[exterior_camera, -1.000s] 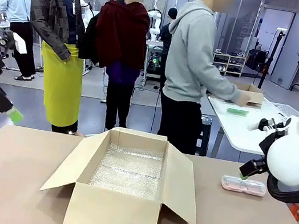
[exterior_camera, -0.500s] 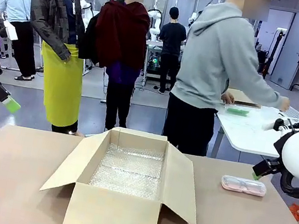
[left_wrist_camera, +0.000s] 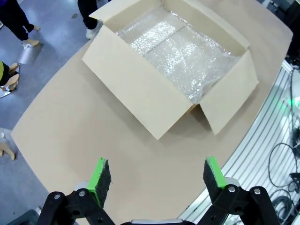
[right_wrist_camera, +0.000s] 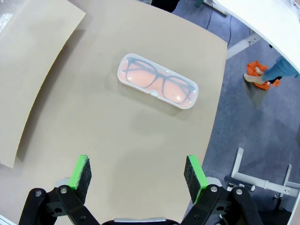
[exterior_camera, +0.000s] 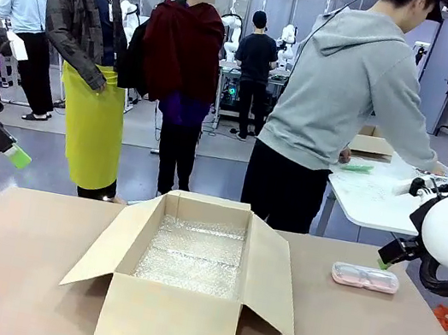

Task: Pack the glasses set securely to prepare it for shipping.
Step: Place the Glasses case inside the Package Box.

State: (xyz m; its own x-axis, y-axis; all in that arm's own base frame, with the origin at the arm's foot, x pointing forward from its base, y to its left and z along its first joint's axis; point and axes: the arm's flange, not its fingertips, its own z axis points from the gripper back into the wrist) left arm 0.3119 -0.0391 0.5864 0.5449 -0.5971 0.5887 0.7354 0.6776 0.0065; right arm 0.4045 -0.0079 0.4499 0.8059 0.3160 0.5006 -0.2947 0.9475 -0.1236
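Pink glasses case (exterior_camera: 365, 277) lies flat on the counter (exterior_camera: 15, 270), clear lid up, spectacles visible inside. It's right of the open cardboard box (exterior_camera: 170, 323), apart from it. Mint-green case (exterior_camera: 356, 166) is on the white table (exterior_camera: 365, 205) beyond, next to the hand of a person (exterior_camera: 341, 93) leaning over it. Box is lined with bubble wrap (exterior_camera: 193, 256). Right gripper (right_wrist_camera: 136, 171) hangs above the counter near the pink case, fingers apart, holding nothing. Left gripper (left_wrist_camera: 156, 174) is raised at the counter's left end, fingers apart, holding nothing.
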